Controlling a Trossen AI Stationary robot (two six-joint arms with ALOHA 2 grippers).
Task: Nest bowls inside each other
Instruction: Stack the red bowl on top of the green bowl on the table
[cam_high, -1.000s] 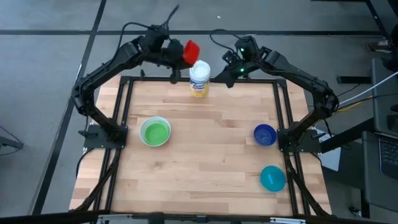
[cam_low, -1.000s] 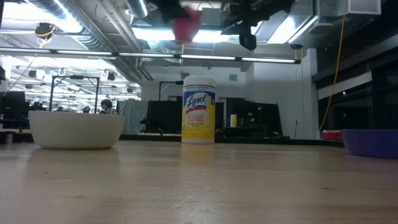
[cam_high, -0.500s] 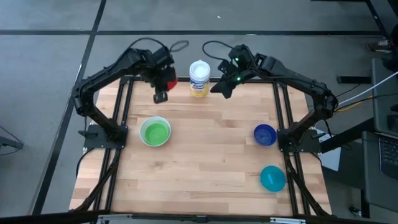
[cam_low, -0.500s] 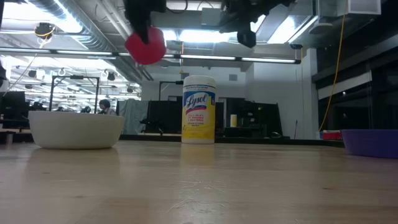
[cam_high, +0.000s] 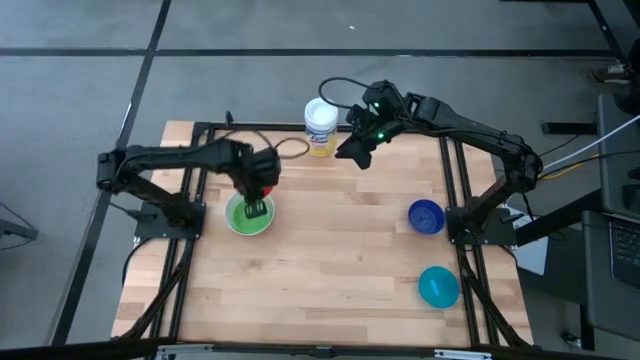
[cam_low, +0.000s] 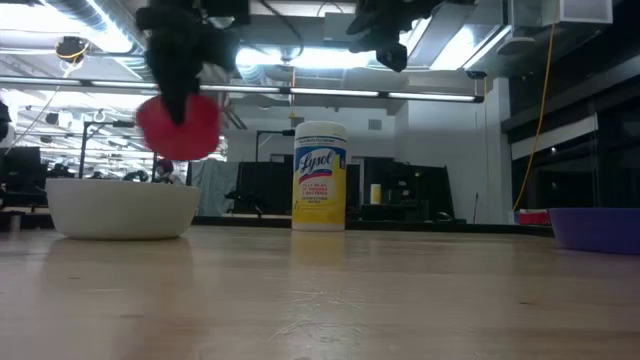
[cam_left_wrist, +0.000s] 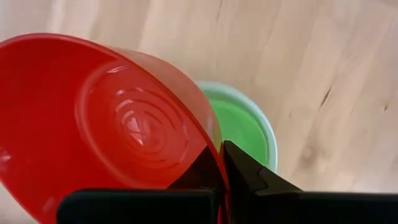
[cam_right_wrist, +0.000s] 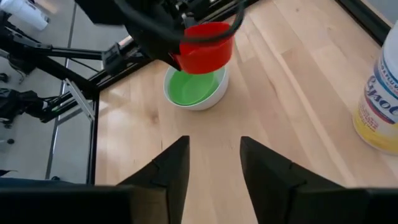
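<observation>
A green bowl (cam_high: 246, 217) sits nested in the white bowl (cam_low: 122, 208) at the table's left middle. Just above them hangs the red bowl (cam_right_wrist: 205, 46), with my left gripper (cam_high: 256, 207) shut on it and pointing down. The dark blue bowl (cam_high: 426, 216) and the teal bowl (cam_high: 438, 286) stand on their bases at the table's right. My right gripper (cam_right_wrist: 214, 163) hovers open near the far edge, beside the canister, with nothing between its fingers. My left gripper pinches the red bowl's rim (cam_left_wrist: 216, 163) between its two fingers, one finger inside the bowl and one outside. The fingers come from above, pointing down. The bowl hangs clear over the green bowl, below the fingers.
A white-lidded canister (cam_high: 320, 127) with a yellow label stands at the far middle, close to my right gripper. The dark arm frames run along the left and right edges. Bare wood lies across the middle and near side of the table (cam_high: 330, 270).
My left gripper has swung from beside the canister at the far edge toward the near left and down, tipping to point downward, carrying the red bowl to just above the green and white bowls. My right gripper has drifted slightly toward the table's left and near side.
</observation>
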